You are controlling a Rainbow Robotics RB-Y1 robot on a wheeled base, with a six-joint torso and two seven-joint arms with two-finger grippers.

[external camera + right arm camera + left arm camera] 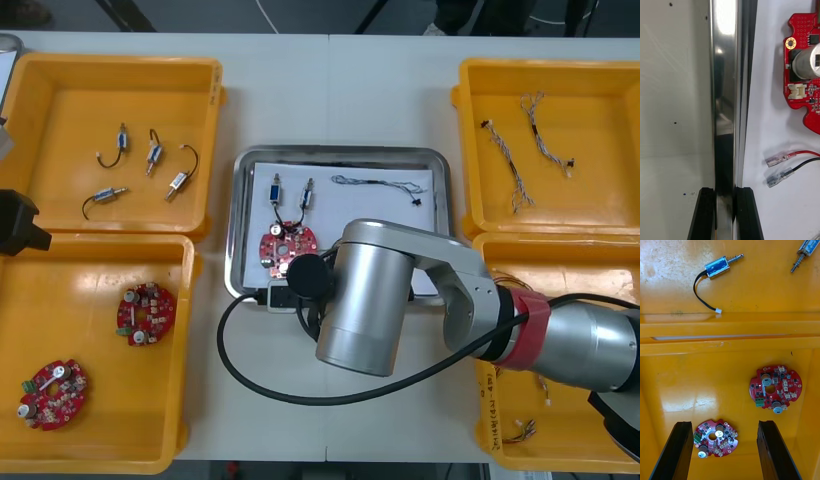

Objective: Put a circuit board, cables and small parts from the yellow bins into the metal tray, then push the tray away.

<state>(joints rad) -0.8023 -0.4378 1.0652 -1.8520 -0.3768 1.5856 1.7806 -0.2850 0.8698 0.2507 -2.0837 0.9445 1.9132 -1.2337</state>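
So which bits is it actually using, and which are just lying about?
In use: metal tray, its rim between the right jaws; inside it, circuit board, blue-white cable, two small metal parts.
Lying about: yellow bins with spare boards, loose parts, cables; left jaws open above the boards.

Readable text: you are finding none.
Circuit boards (775,389): their printing is showing too small to read.
Yellow bins (110,62): lettering is showing too small to read.
Metal tray (725,112): showing none.
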